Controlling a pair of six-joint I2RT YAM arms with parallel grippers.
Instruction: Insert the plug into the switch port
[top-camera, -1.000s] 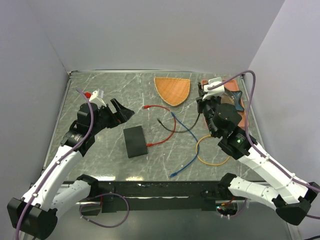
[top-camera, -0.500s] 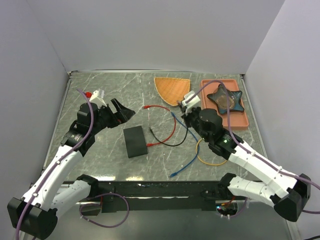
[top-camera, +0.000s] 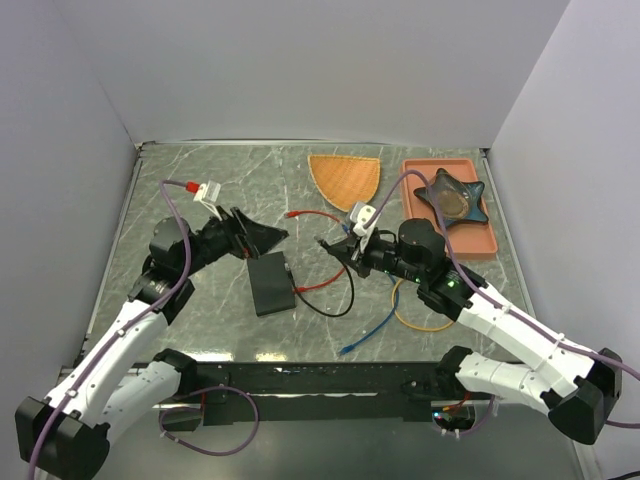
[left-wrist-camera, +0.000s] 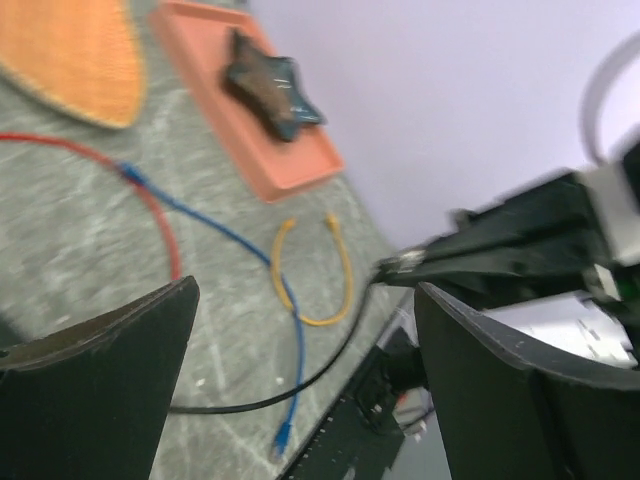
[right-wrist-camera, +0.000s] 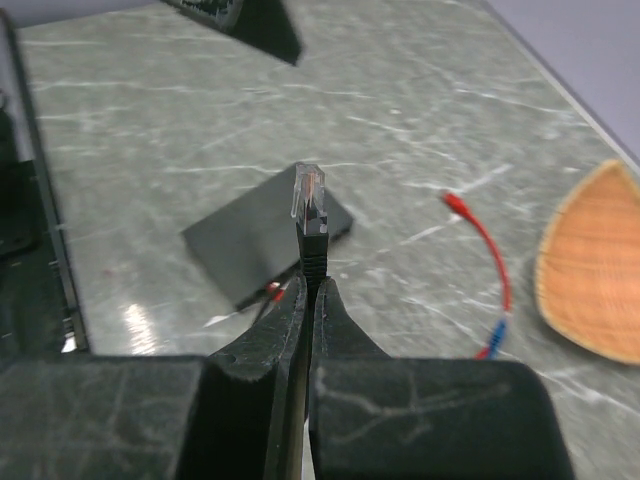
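**Plug pinched in my right jaws; the box's sockets too small to pick out**

My right gripper (right-wrist-camera: 308, 290) has its jaws pressed together on the black boot of the plug (right-wrist-camera: 310, 200). The plug is a clear-bodied connector with metal contacts showing, and it stands upright out of the fingertips. Its black cable (left-wrist-camera: 260, 402) trails away over the table (top-camera: 200, 180). The plug hangs just off the long side of the black box (top-camera: 270, 283) nearer my right arm, apart from it.

The box is flat, matte and rectangular, and any lettering on it is too small to read. The switch port sits somewhere along a long edge, but I cannot pick out the sockets. A red cable (top-camera: 310, 286) ends against that same side; whether it is seated I cannot tell.

My left gripper (top-camera: 265, 240), jaws spread wide and holding nothing, hovers just beyond the box's far end. Its wrist view is blurred, with my own dark fingers filling the lower corners.
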